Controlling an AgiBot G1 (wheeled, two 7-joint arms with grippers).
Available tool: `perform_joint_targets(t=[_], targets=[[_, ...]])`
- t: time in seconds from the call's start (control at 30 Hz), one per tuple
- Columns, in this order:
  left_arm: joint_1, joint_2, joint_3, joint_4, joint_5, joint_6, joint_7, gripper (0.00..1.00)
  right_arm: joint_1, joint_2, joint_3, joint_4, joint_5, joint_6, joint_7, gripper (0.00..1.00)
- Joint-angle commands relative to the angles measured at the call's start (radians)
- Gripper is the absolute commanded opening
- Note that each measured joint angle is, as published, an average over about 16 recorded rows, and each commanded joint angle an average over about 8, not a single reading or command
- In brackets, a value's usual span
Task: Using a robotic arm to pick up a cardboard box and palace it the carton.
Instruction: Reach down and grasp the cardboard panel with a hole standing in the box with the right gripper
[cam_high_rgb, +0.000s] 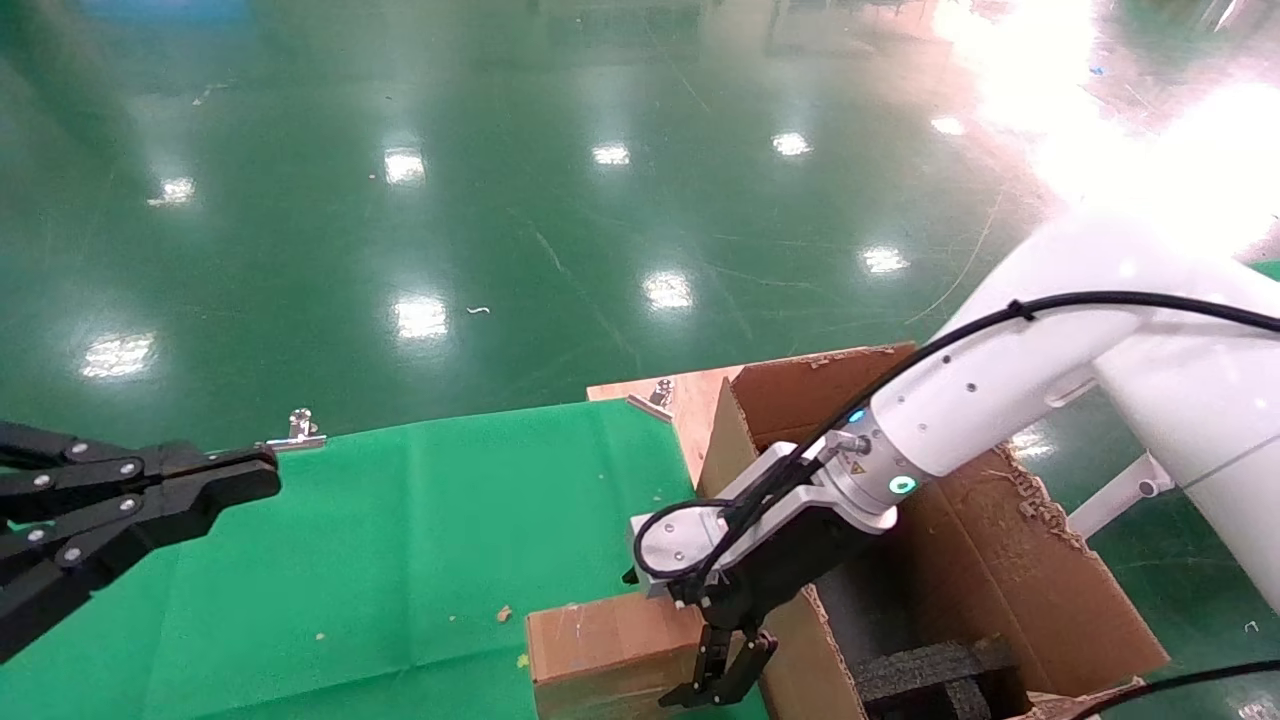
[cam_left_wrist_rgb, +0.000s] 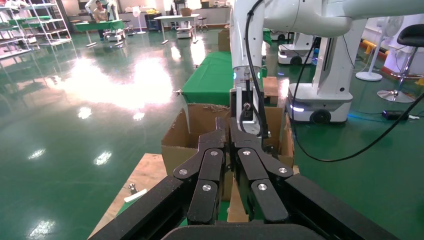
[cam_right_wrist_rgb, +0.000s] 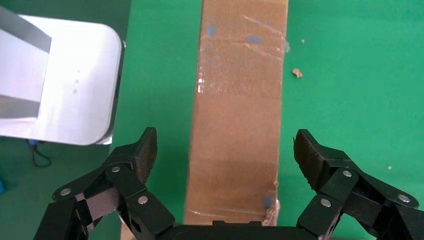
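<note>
The right pincer of the robotic arm hangs over the cardboard box, spread wide, with a finger on one long side of the box and the other finger on the opposite long side, neither touching cardboard as far as the wrist view shows. The box lies flat on the green cloth at the desk's near edge, close to its right-hand corner, with its end just beside the wall of the carton.

The main risk is that nearness. If the pincer drops straight down, the side of the hand next to the carton may catch the carton's wall or its torn flap and push the box askew instead of closing on it. The box also sits close to the near edge, so a shove from an off-centre finger could slide it over the edge (how much of it is still supported cannot be told from here). Clear tape crosses its top face and the sides look smooth; I would judge a light squeeze liable to slip during the lift. On the way into the carton, the black foam insert sits in the bottom, and a box carried tilted could land on it crooked.

The left pincer is parked over the desk's left edge, its fingers pressed together.
</note>
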Motion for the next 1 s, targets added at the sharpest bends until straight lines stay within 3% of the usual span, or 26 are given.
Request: perform_joint_targets(t=[0.03,0.13,0.17,1.0], targets=[[0.000,0.000,0.000,0.000,0.000,0.000,0.000,1.00,0.014,-0.011,-0.021,-0.013,-0.003,0.001,-0.011,0.42],[0.000,0.000,0.000,0.000,0.000,0.000,0.000,1.00,0.021,-0.016,-0.030,-0.018,-0.003,0.000,-0.016,0.04],[0.000,0.000,0.000,0.000,0.000,0.000,0.000,1.00,0.020,-0.015,-0.029,-0.018,-0.002,0.000,-0.015,0.00],[0.000,0.000,0.000,0.000,0.000,0.000,0.000,1.00,0.005,-0.005,-0.009,-0.006,-0.001,0.001,-0.005,0.00]])
